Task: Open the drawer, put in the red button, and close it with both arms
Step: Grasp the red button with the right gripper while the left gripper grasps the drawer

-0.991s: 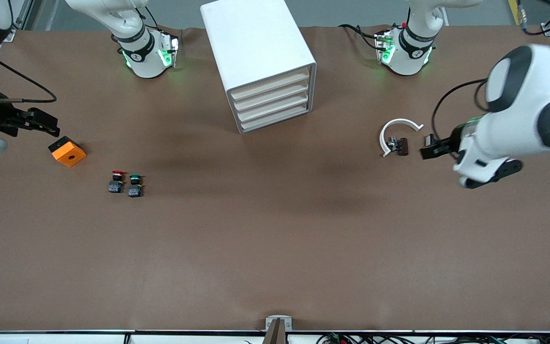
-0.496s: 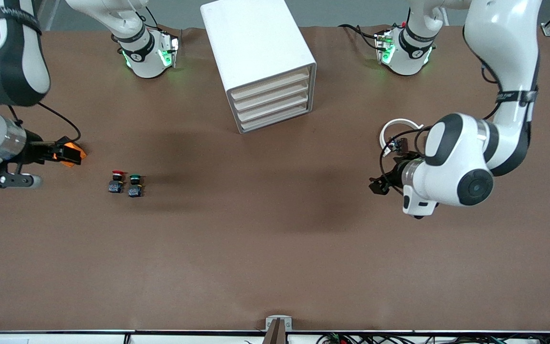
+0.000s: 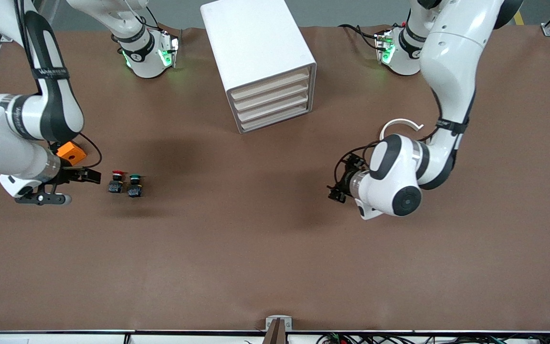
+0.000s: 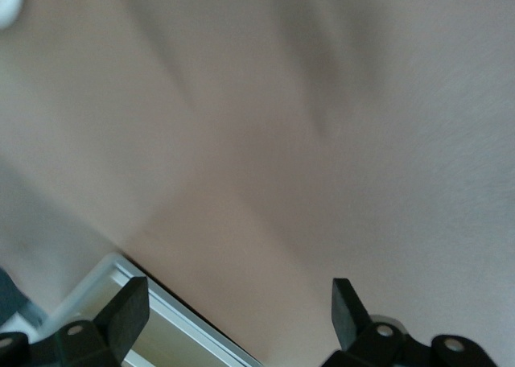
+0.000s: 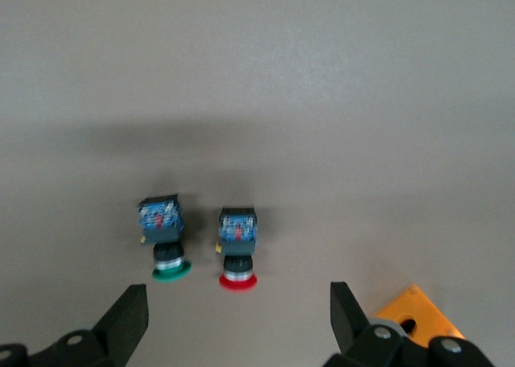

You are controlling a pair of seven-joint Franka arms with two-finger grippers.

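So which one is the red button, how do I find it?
Start at the orange cube with a hole near the right arm's end of the table. Nearer the camera lie two tiny dark-bodied push buttons; the red button is the one closer to the cube, its twin's cap is green.

red button (image 3: 117,181) beside green button (image 3: 135,185) (touching unclear), cube (image 3: 71,151) near

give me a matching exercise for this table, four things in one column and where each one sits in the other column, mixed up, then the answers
Things:
1. red button
2. green button
3. orange cube
4. white cabinet

Places:
A. between the two arm bases, its four drawers all shut
B. lying next to the right gripper, between it and its green twin
C. partly under the right arm, toward that arm's end of the table
D. beside the red-capped one, on the side toward the table's middle

Pairs: 1-B, 2-D, 3-C, 4-A
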